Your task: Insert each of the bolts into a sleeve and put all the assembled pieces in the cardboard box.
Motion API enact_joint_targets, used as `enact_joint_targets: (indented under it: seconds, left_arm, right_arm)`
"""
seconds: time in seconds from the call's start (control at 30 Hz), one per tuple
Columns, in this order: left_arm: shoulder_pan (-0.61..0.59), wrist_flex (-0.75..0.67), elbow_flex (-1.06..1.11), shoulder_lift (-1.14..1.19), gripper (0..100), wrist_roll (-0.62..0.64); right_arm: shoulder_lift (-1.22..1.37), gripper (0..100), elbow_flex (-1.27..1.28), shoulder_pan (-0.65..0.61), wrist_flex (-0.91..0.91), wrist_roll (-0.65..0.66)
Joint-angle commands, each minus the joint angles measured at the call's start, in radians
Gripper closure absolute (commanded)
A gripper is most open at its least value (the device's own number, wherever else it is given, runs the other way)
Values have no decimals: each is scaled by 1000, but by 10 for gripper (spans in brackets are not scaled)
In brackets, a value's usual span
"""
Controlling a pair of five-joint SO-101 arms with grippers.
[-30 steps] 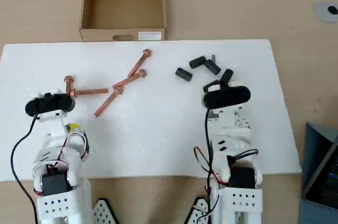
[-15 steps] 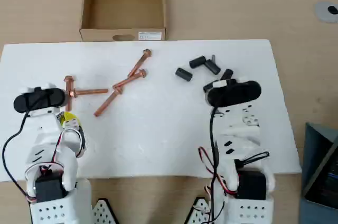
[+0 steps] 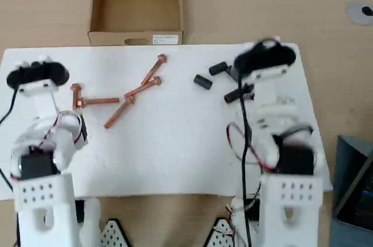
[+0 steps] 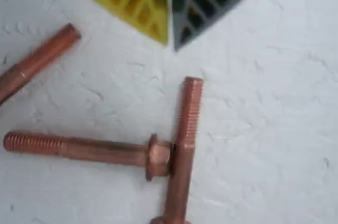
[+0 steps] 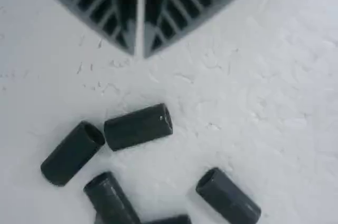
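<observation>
- High view: bolts point(image 3: 143, 87) are lying left on the white mat point(image 3: 175, 154), sleeves point(image 3: 203, 81) right; the cardboard box point(image 3: 136, 38) is sitting past its far edge.
- Left wrist view: the left gripper point(image 4: 170, 42) is hovering over the mat's bolts, pinched closed, empty.
- Right wrist view: the right gripper point(image 5: 138, 49) is hovering over the mat's sleeves, also pinched closed, empty.

Table point(image 3: 46, 20): is being covered across its near part by a white mat point(image 3: 175, 148); a box point(image 3: 137, 39) is being carried just behind.
Mat: bolts point(image 3: 96, 102) are being carried left, sleeves point(image 3: 203, 82) right.
</observation>
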Motion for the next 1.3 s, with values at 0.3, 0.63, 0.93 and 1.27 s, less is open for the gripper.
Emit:
enact_joint_targets:
  seconds: [0.3, 0.63, 0.93, 1.27]
  left_arm:
    - [14, 304, -537, 530, 860, -6]
    - [15, 454, -825, 831, 857, -72]
    - [15, 483, -872, 891, 857, -143]
    - [17, 485, -870, 892, 857, -146]
  right_arm:
    - [657, 986, -673, -5, 322, 5]
    - [1055, 985, -993, 1, 446, -46]
    - [1317, 856, -1204, 50, 489, -115]
    - [1489, 857, -1291, 54, 486, -115]
